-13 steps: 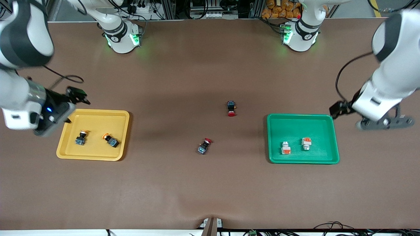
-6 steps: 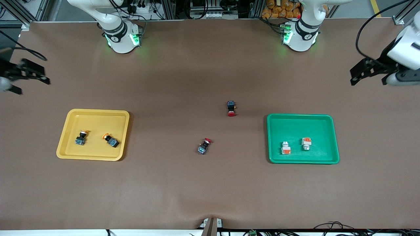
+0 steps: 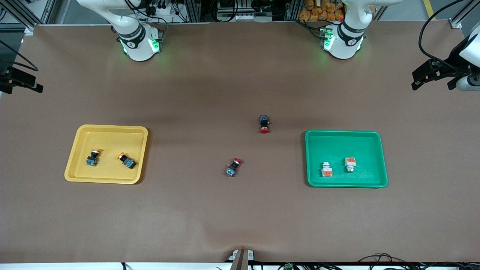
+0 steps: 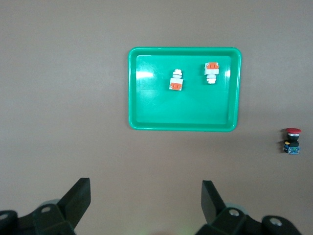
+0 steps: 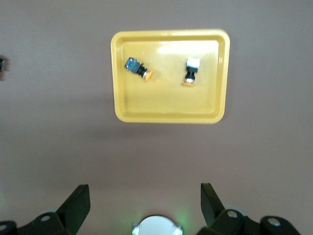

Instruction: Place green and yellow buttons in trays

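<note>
Over the last second both arms have lifted away from the trays and drawn back to the table's ends. The right gripper (image 5: pixel 145 203) now hangs high over bare brown mat at the right arm's end, and the left gripper (image 4: pixel 146 200) over the mat at the left arm's end; each has its jaws spread wide and carries nothing. This retreat suggests the sorting is finished.

The shallow yellow plastic tray (image 3: pixel 78 175) with rounded corners, toward the right arm's end, holds two yellow-orange-capped pushbuttons on black-blue bodies (image 3: pixel 92 157) (image 3: pixel 126 161), lying apart on its floor.

The matching green plastic tray (image 3: pixel 311 138), toward the left arm's end, holds two white-silver pushbuttons with orange blocks (image 3: pixel 326 169) (image 3: pixel 350 164), side by side but not touching.

Two red-capped black-blue switches (image 3: pixel 264 124) (image 3: pixel 233 167) lie on the mat between the trays, outside both; they are no part of the task. Judged complete: all four required buttons sit in trays.
</note>
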